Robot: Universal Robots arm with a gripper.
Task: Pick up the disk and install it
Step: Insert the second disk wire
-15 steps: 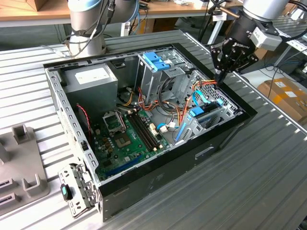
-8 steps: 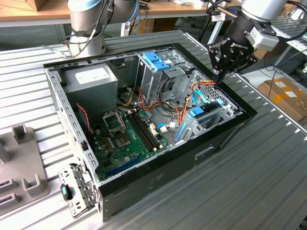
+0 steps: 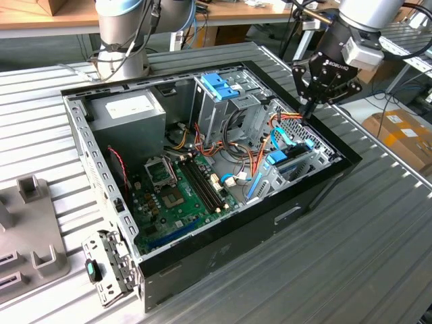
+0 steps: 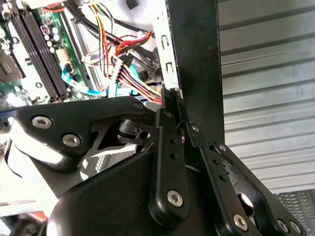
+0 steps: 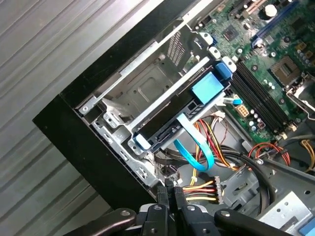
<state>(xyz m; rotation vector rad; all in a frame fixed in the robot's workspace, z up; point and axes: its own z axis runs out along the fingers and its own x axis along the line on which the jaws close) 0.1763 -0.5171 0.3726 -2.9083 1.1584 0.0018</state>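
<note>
The disk (image 5: 183, 109), dark with a blue label and a light-blue carrier frame, stands on edge in the metal drive bay (image 5: 147, 88) at the corner of the open computer case. In the exterior view the disk (image 3: 291, 159) sits low at the case's right end. My gripper (image 3: 307, 108) hangs above the case's rim near that bay, apart from the disk. Its black fingertips (image 5: 164, 191) are nearly closed on the coloured wires of a cable. In the second wrist view the gripper (image 4: 172, 96) is nearly shut beside the black case wall (image 4: 197, 59).
A light-blue flat cable (image 5: 194, 142) and coloured wire bundles (image 5: 202, 189) lie just beside the bay. Inside the case stand an upright metal cage with a blue bracket (image 3: 219, 84), a grey power-supply box (image 3: 128, 115) and the motherboard (image 3: 179, 196). Grey fixtures (image 3: 27, 229) sit on the slatted table at the exterior view's left.
</note>
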